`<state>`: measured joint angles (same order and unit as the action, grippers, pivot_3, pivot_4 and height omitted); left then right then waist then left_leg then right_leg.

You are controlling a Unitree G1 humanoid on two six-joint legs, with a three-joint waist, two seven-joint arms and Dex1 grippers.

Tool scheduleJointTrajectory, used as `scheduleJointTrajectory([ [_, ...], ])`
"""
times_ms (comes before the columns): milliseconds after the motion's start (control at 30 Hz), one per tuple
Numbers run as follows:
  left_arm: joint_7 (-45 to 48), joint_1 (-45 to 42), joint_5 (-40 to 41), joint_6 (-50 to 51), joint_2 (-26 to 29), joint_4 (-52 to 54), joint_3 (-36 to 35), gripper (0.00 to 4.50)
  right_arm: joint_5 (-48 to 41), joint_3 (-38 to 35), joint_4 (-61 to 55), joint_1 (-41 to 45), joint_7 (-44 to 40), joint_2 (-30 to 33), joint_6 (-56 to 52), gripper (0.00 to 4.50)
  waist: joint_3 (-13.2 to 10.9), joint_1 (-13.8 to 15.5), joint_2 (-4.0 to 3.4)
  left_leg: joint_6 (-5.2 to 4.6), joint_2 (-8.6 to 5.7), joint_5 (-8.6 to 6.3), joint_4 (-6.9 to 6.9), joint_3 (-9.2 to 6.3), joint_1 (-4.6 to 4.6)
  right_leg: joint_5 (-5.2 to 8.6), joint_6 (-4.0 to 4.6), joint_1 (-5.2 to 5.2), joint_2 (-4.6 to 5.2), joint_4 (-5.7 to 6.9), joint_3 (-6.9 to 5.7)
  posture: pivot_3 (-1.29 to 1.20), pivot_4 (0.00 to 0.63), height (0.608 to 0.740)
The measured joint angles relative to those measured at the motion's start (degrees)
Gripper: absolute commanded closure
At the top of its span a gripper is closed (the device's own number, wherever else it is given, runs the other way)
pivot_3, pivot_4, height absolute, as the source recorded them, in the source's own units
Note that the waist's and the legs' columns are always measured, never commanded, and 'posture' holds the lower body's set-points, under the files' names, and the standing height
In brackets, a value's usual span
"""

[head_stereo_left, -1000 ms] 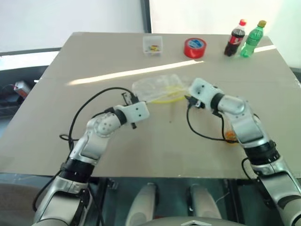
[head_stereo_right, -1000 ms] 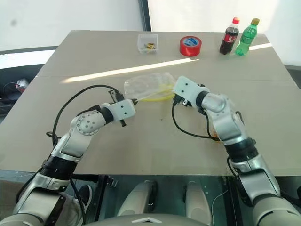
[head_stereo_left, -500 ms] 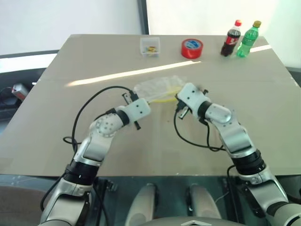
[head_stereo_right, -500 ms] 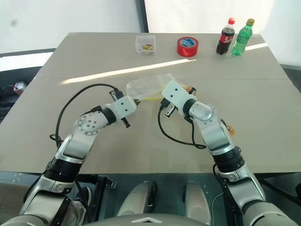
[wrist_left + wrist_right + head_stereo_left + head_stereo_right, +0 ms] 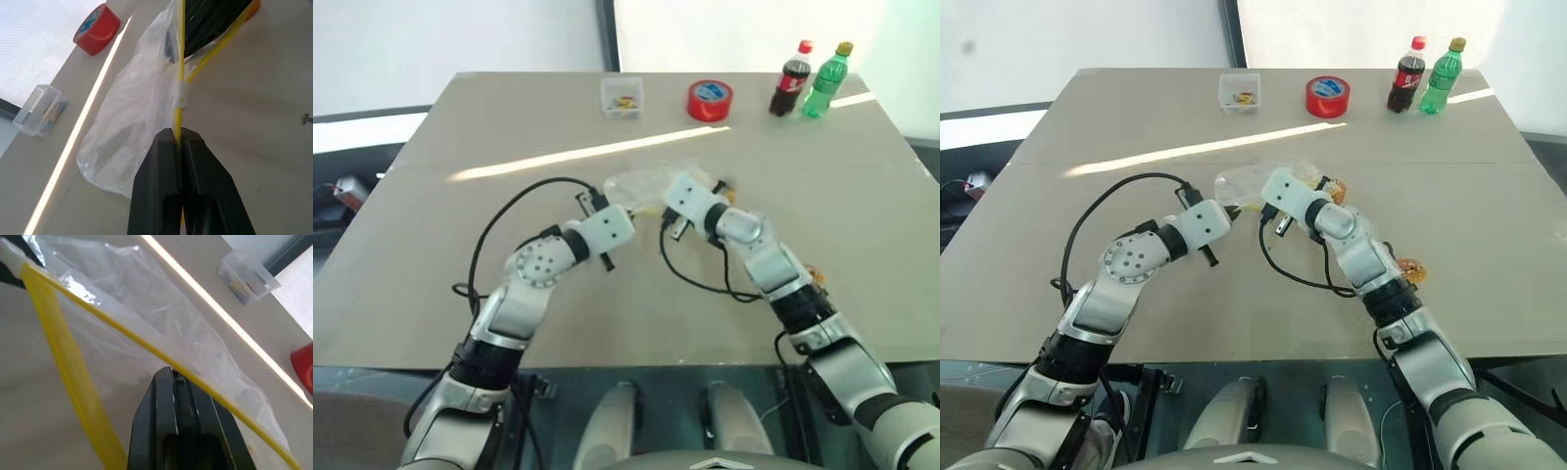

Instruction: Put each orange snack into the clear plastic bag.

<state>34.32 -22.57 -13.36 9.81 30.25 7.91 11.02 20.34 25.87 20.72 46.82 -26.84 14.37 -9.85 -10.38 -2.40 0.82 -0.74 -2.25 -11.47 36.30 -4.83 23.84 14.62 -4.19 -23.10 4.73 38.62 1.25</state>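
the left gripper (image 5: 182, 134) is pinched tight on the yellow zip strip of the clear plastic bag (image 5: 132, 127), holding one end of its mouth off the table (image 5: 460, 196). the right gripper (image 5: 177, 376) is closed too, its fingers meeting at the upper yellow lip of the bag, with the lower lip hanging open just below them; whether the film is truly caught between the pads cannot be told. one orange snack (image 5: 1332, 189) lies just behind the right wrist, beside the bag, and the other orange snack (image 5: 1412, 270) rests well back along the right forearm, near the table's front edge. neither is in the bag yet. the risk from here appears to be the thin, slick film slipping out of either pinch if the two hands pull apart unevenly, letting the mouth collapse. with both hands busy on the bag, neither is free to fetch a snack, and the right arm's cable could nudge the nearer one away.
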Motion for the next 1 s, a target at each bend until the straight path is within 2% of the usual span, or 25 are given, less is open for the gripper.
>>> scheduleJointTrajectory([
  [33, -0.3, 0.0, -0.2, 0.2, 0.0, 0.1, 0.0, 4.5, 2.0, 1.5, 1.4, 1.2, 0.3, 0.8, 2.5, 3.6, 0.0, 0.0, 0.0, 0.0, 0.0, 0.0, 0.0, 0.0, 0.0, 0.0, 0.0, 0.0, 0.0, 0.0, 0.0, 0.0, 0.15, 0.74],
  [67, -0.3, 0.0, -0.2, 0.3, 0.0, 0.1, 0.0, 4.5, 2.3, 1.7, 1.6, 1.5, 0.4, 1.0, 3.0, 3.48, 0.0, 0.0, 0.0, 0.0, 0.0, 0.0, 0.0, 0.0, 0.0, 0.0, 0.0, 0.0, 0.0, 0.0, 0.0, 0.0, 0.15, 0.74],
  [133, -1.2, 0.0, -1.2, 1.2, 0.0, 0.1, -0.1, 4.5, 6.0, 3.7, 3.1, 2.6, 1.5, 2.2, 9.1, 2.43, 0.0, 0.0, 0.0, 0.0, 0.0, 0.0, -0.01, -0.01, 0.01, 0.0, 0.0, -0.01, 0.0, -0.01, 0.0, 0.0, 0.15, 0.74],
  [200, -1.9, 0.0, -1.6, 1.7, 0.1, 0.1, -0.3, 4.5, 7.1, 4.6, 3.2, 2.5, 1.9, 2.6, 11.4, 1.86, 0.0, 0.0, 0.0, 0.0, 0.0, 0.0, -0.01, 0.0, 0.01, 0.0, 0.0, -0.02, 0.0, -0.01, 0.02, 0.0, 0.15, 0.74],
  [300, -3.1, 0.0, -2.5, 2.7, 0.5, 0.1, -0.6, 4.5, 8.7, 4.7, 2.8, 2.3, 2.3, 3.7, 14.8, 0.26, 0.0, 0.0, 0.0, 0.0, 0.0, 0.0, -0.01, 0.0, 0.01, 0.0, 0.0, -0.02, 0.0, 0.01, 0.02, 0.0, 0.15, 0.74],
  [333, -3.2, 0.0, -2.8, 2.9, 0.5, 0.1, -0.8, 4.5, 8.9, 4.7, 2.4, 2.0, 2.3, 4.1, 15.3, 0.03, 0.0, 0.0, 0.0, 0.0, 0.0, 0.0, -0.02, 0.0, 0.01, 0.0, 0.0, -0.02, 0.0, 0.01, 0.02, 0.0, 0.15, 0.74],
  [533, -3.6, -0.1, -3.4, 3.9, 0.6, 0.1, -1.1, 4.5, 10.0, 4.5, 0.1, 0.6, 2.3, 5.1, 16.5, 0.03, 0.0, 0.0, 0.0, 0.0, 0.0, 0.0, -0.01, 0.0, 0.01, 0.0, 0.0, -0.03, -0.01, 0.02, 0.03, 0.0, 0.15, 0.74],
  [633, -3.7, -0.9, -3.5, 4.0, 0.4, 0.0, -1.0, 4.5, 7.8, 2.1, -4.9, -2.1, 1.2, 4.7, 14.6, 0.03, 0.0, 0.1, 0.01, 0.0, 0.01, 0.0, -0.02, -0.01, 0.02, 0.0, 0.0, -0.03, -0.01, 0.02, 0.02, 0.0, 0.15, 0.74],
  [833, -5.3, -1.3, -4.5, 4.9, 0.5, -0.2, -1.5, 4.5, -1.1, -7.5, -21.3, -12.0, -2.7, 1.2, -2.5, 0.03, 0.0, 0.3, 0.01, 0.0, 0.0, 0.0, 0.0, -0.02, 0.03, 0.0, 0.0, 0.0, 0.0, 0.04, 0.02, 0.0, 0.15, 0.74],
  [1000, -7.0, -1.3, -5.2, 6.2, 0.1, -0.3, -1.6, 4.5, -6.8, -15.0, -30.5, -16.9, -0.1, -5.9, -20.1, 0.03, 0.0, 0.1, 0.01, 0.0, 0.03, 0.0, 0.01, -0.03, -0.01, 0.01, 0.0, -0.05, -0.05, 0.21, 0.04, 0.0, 0.15, 0.74],
])
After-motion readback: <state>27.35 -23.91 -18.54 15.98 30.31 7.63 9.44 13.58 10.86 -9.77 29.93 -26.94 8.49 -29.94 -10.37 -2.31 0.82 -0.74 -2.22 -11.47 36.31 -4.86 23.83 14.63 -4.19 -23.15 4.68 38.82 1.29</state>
